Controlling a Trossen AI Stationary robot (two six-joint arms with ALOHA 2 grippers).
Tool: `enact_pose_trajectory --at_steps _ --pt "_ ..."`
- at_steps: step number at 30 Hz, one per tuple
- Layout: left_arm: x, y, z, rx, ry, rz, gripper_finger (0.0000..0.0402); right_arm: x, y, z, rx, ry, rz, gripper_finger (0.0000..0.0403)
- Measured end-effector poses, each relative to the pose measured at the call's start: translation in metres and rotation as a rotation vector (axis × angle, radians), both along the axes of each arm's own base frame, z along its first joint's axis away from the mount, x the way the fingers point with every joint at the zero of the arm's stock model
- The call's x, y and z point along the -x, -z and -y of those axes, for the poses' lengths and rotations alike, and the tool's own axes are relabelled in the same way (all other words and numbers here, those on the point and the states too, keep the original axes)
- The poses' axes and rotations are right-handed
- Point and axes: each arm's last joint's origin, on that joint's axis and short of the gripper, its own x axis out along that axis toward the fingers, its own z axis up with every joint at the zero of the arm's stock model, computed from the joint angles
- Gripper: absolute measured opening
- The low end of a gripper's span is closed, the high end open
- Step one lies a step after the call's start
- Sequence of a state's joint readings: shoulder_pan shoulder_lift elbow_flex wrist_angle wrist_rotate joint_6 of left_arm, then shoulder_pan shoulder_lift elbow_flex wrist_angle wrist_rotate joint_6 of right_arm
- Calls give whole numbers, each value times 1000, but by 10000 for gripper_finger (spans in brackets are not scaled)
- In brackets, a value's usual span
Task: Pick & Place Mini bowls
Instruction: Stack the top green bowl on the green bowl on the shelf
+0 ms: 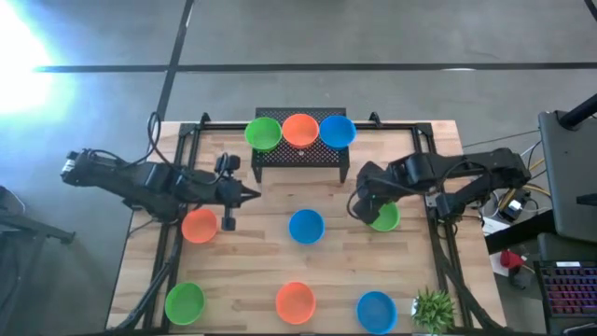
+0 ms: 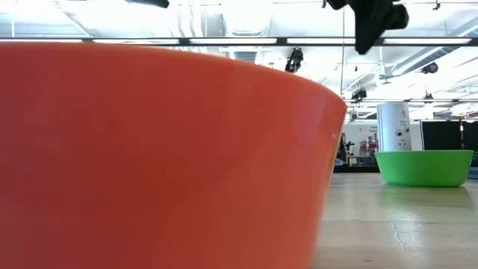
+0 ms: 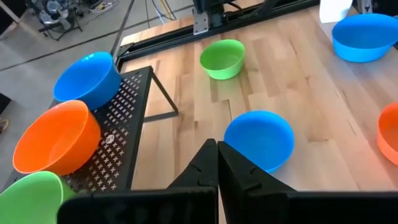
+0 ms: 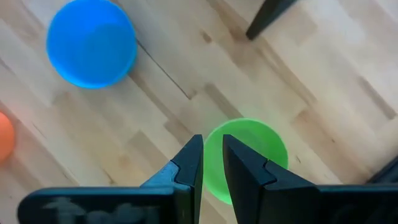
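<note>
Three mini bowls, green (image 1: 263, 133), orange-red (image 1: 299, 130) and blue (image 1: 337, 131), sit on a black perforated rack (image 1: 300, 157) at the table's far side. Six more rest on their bases on the table: orange-red (image 1: 199, 226), blue (image 1: 306, 226), green (image 1: 384, 218), green (image 1: 185, 302), orange-red (image 1: 296, 301), blue (image 1: 376, 311). My left gripper (image 1: 254, 194) (image 3: 217, 149) is shut and hovers between the rack and the left orange-red bowl. My right gripper (image 4: 212, 152) (image 2: 371, 37) hangs above the left rim of the green bowl (image 4: 249, 158), its fingers a narrow gap apart.
A small potted plant (image 1: 432, 308) stands at the near right corner. Black frame rails (image 1: 168, 243) run along both sides of the table. The near orange-red bowl (image 2: 149, 149) fills the low view. Bare wood lies between the bowls in the middle of the table.
</note>
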State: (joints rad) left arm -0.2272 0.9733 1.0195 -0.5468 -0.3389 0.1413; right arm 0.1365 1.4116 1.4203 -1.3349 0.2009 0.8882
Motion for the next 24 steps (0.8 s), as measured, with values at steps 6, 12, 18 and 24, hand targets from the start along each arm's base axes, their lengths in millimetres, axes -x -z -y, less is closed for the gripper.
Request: enact_pose_trajectory --at_steps 6,12,18,24 --pt "0 0 1 0 3 1 0 2 22 -4 -15 55 -59 56" --pt "0 0 1 -1 4 1 0 5 44 -3 -17 114 -106 70" --pt "0 0 1 -14 10 -1 0 1 63 -4 -49 154 -69 107" --pt "0 1 1 -16 10 -5 0 3 91 -5 -79 224 -64 121"
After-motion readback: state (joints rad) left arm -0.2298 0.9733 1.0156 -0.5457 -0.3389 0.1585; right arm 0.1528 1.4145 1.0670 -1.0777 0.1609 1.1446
